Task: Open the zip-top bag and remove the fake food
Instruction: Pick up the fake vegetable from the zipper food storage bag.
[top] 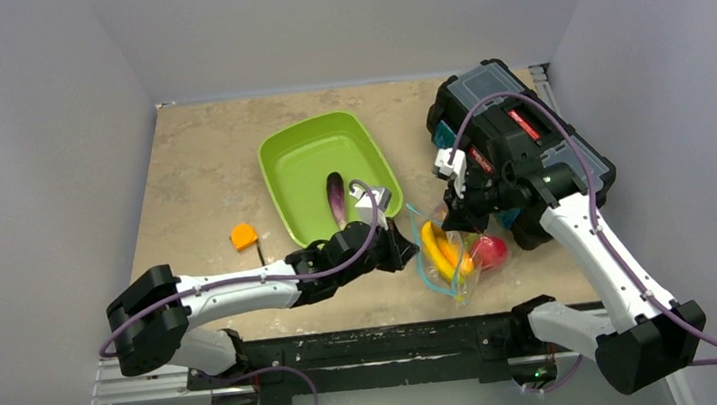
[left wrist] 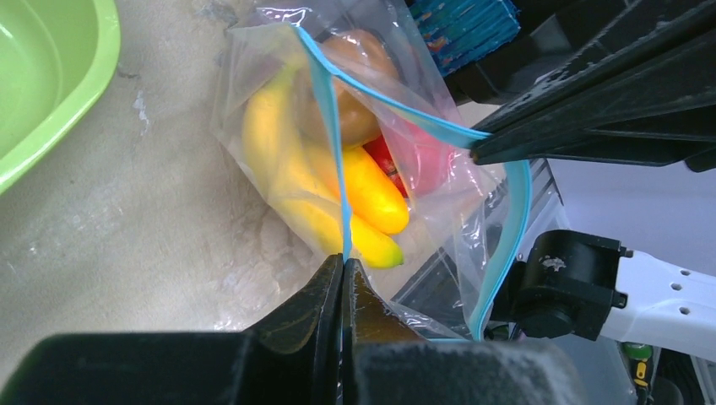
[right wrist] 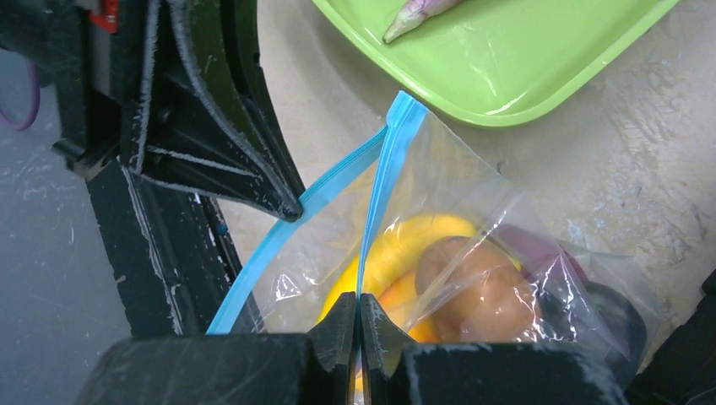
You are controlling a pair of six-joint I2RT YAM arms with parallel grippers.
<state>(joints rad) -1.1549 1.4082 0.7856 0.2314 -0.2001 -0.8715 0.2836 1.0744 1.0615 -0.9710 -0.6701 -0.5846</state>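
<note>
Teal-edged zip-top bag (top: 456, 265) gapes, left tool (left wrist: 342, 272) and right tool (right wrist: 359, 305) each pinching one lip.

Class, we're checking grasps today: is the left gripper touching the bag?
Touching. The left wrist view shows the left gripper shut on the bag, its blue strip pinched between the closed jaws.

The table (top: 190, 170) is a beige, mottled slab with pale scuffs. Four things rest on it: a green tray (top: 305, 163) just off centre toward twelve o'clock, a small orange block (top: 243, 237) at nine, a black case (top: 479, 84) at two by the right edge, and the zip-top bag (top: 453, 258) at four, near the front edge.
</note>
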